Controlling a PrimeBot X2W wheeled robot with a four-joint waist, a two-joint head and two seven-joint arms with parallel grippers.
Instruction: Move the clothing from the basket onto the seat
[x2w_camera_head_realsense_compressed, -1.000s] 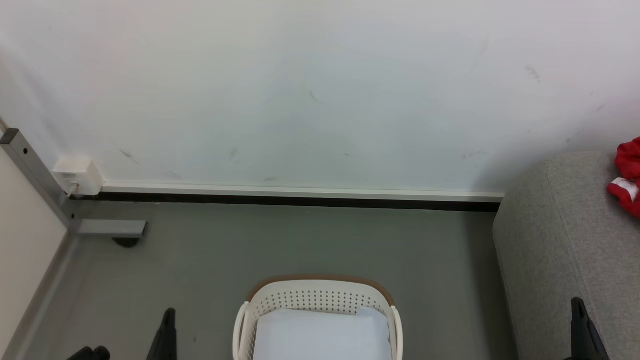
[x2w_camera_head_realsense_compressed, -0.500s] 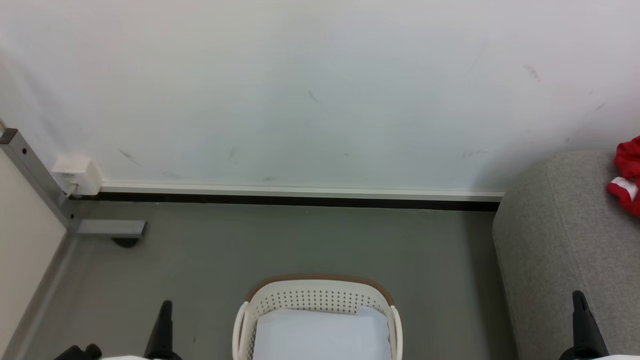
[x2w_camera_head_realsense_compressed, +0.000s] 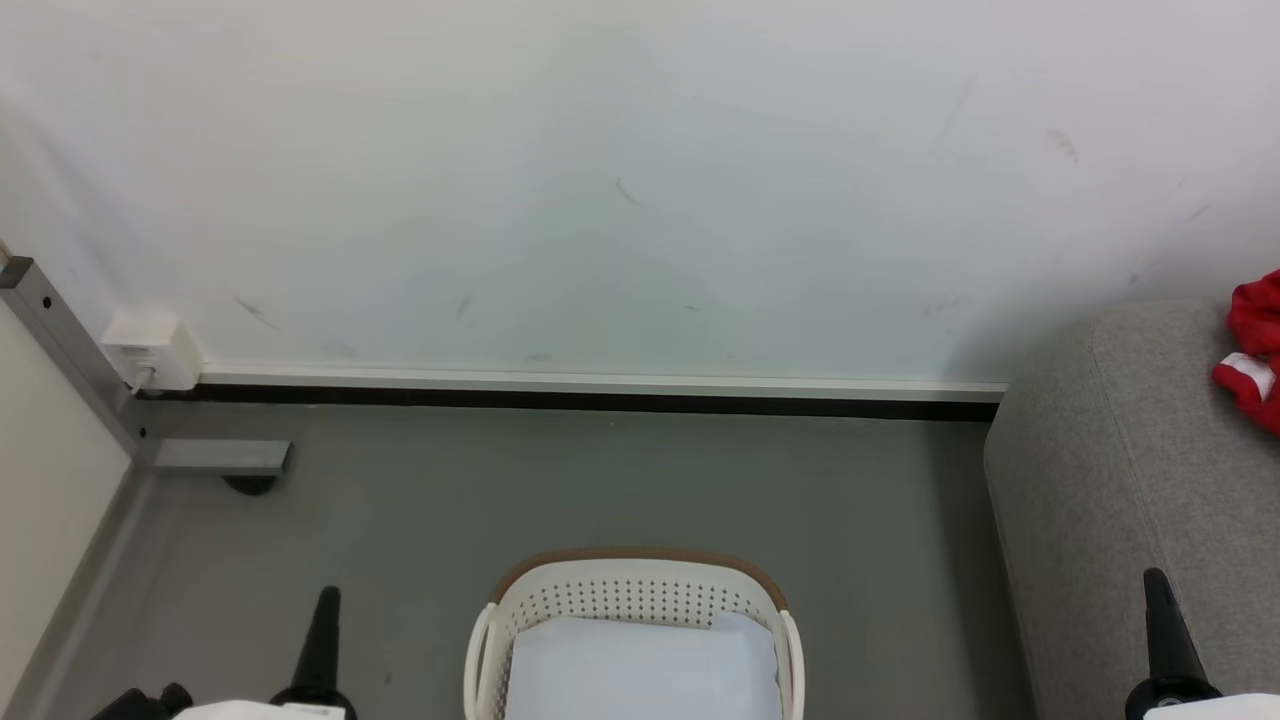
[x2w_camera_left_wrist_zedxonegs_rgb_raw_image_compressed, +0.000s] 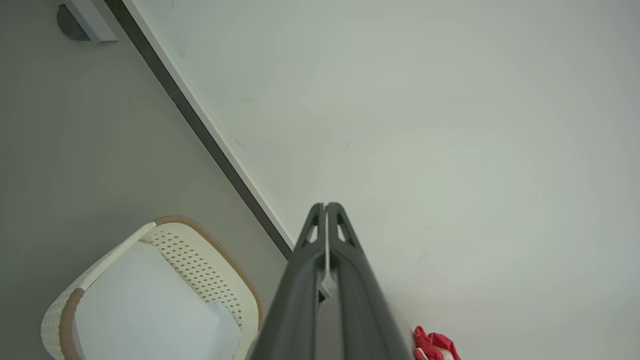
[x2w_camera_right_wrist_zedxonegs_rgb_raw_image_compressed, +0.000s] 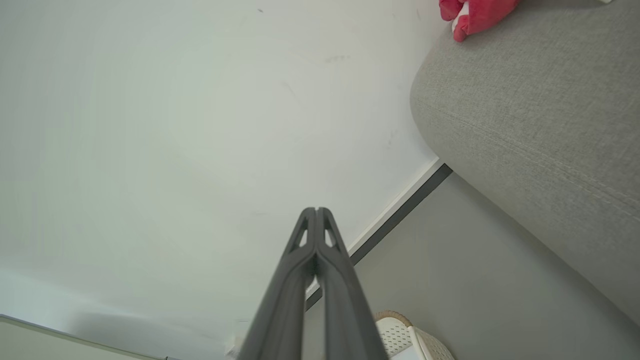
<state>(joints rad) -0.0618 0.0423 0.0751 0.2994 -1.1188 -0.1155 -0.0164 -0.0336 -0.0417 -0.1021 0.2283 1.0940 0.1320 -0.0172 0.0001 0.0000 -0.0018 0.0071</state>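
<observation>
Red clothing (x2w_camera_head_realsense_compressed: 1255, 350) lies bunched on the grey seat (x2w_camera_head_realsense_compressed: 1120, 480). The basket (x2w_camera_head_realsense_compressed: 640, 590) on the floor (x2w_camera_head_realsense_compressed: 400, 520) holds a pale sheet (x2w_camera_head_realsense_compressed: 640, 670). The left tool (x2w_camera_head_realsense_compressed: 327, 600) and right tool (x2w_camera_head_realsense_compressed: 1155, 582) are closed, empty. The fabric likely handles soft and light; pinch a raised fold.

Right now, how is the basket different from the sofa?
The basket is cream-white plastic full of little holes, with a brown rim; the sofa is grey woven fabric. The basket is small; the sofa is much bigger. The basket holds a flat pale sheet; the sofa has red clothing lying on it. Both have rounded edges and stand on the grey floor.
</observation>
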